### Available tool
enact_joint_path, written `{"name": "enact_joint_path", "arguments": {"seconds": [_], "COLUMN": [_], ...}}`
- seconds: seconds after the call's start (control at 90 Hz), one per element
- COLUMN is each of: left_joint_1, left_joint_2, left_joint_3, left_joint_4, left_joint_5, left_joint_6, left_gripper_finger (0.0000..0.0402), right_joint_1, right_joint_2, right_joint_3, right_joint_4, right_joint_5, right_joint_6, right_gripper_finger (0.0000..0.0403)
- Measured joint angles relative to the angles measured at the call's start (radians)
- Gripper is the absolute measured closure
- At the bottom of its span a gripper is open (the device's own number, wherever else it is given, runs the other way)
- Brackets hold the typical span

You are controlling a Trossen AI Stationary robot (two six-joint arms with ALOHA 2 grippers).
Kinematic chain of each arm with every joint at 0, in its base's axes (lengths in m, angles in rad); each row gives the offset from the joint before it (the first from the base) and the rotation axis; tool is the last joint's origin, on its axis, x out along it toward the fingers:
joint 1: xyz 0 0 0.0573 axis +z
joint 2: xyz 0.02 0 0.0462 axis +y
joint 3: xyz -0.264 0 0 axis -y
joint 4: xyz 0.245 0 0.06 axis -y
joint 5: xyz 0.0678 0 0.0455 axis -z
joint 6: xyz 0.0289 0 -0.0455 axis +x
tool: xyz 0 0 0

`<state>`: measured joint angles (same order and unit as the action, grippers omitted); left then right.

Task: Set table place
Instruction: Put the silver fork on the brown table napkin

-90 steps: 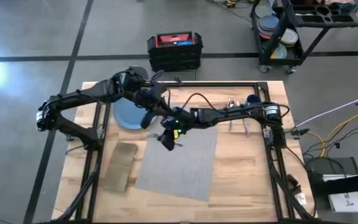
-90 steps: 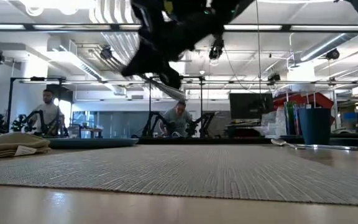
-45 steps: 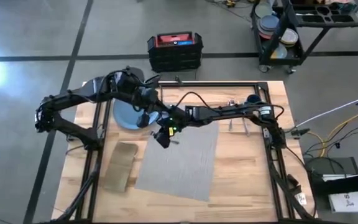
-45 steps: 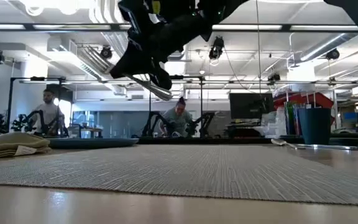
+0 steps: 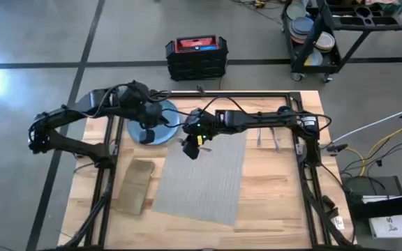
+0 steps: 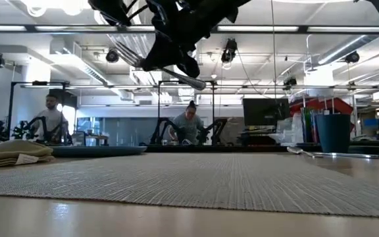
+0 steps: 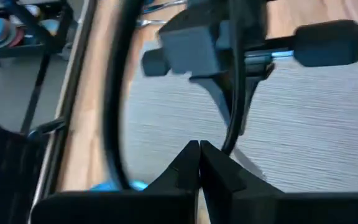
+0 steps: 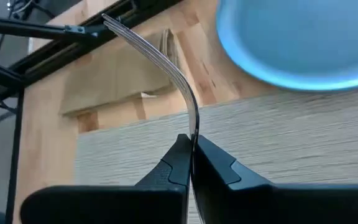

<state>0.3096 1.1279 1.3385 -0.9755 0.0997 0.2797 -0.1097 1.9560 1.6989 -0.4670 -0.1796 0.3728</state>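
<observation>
A grey woven placemat point(image 5: 204, 178) lies mid-table, with a tan folded napkin point(image 5: 135, 187) to its left. A round blue plate point(image 5: 160, 118) rests on the wood by the mat's far-left corner. A dark-blue cup point(image 5: 283, 111) and the remaining cutlery point(image 5: 267, 138) sit at the far right. My right gripper point(image 5: 189, 145) hangs over the mat's far-left corner, shut on a silver fork point(image 8: 160, 62). My left gripper point(image 5: 147, 132) is shut above the plate with nothing between its fingers point(image 7: 191, 158). My right gripper pinches the fork's handle point(image 8: 194, 127) between its two fingers, somewhere along its middle. The tines point(image 8: 107, 18) stick out ahead of the fingers, and the handle's end point(image 6: 201, 83) shows behind them. The fork hangs slanted, lifted clear above the placemat.
A black crate point(image 5: 195, 57) stands on the floor past the table's far edge. A black cart point(image 5: 319, 35) with stacked dishes stands at the far right. People point(image 6: 189, 125) sit in the room behind. The mat's middle and near part lie bare.
My right gripper has risen and gone toward the table's far edge with the fork, which now lies closer to level. My left gripper has drawn back toward the table's left edge, over the plate.
</observation>
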Motion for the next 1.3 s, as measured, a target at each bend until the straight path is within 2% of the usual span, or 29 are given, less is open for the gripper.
{"name": "enact_joint_path", "arguments": {"seconds": [0.189, 0.4, 0.489, 0.667, 0.744, 0.989, 1.189, 1.3], "left_joint_1": [0.01, 0.01, 0.01, 0.009, 0.009, 0.01, 0.009, 0.009], "left_joint_2": [-0.055, -0.096, -0.091, -0.048, -0.025, 0.039, 0.086, 0.108], "left_joint_3": [-0.01, -0.01, -0.01, -0.011, -0.012, -0.012, -0.012, -0.012], "left_joint_4": [0.049, 0.318, 0.443, 0.691, 0.791, 0.825, 0.827, 0.828], "left_joint_5": [0.004, 0.145, 0.259, 0.564, 0.645, 0.638, 0.565, 0.562], "left_joint_6": [-0.033, -0.05, -0.091, -0.192, -0.222, -0.186, -0.126, -0.123], "left_gripper_finger": [0.0402, 0.0402, 0.0402, 0.0401, 0.0401, 0.0402, 0.0402, 0.0402], "right_joint_1": [-0.008, -0.02, -0.022, -0.031, -0.033, -0.017, 0.01, 0.021], "right_joint_2": [-0.007, -0.002, -0.002, -0.002, 0.004, 0.082, 0.149, 0.198], "right_joint_3": [0.002, -0.002, -0.003, -0.004, -0.004, -0.004, -0.004, 0.055], "right_joint_4": [0.004, 0.005, 0.008, 0.019, 0.041, 0.091, 0.189, 0.192], "right_joint_5": [-0.001, -0.002, -0.002, -0.003, -0.013, -0.119, -0.215, -0.262], "right_joint_6": [-0.02, -0.032, -0.033, -0.037, -0.035, 0.001, 0.063, 0.078], "right_gripper_finger": [0.0403, 0.0403, 0.0403, 0.0403, 0.0403, 0.0403, 0.0403, 0.0403]}}
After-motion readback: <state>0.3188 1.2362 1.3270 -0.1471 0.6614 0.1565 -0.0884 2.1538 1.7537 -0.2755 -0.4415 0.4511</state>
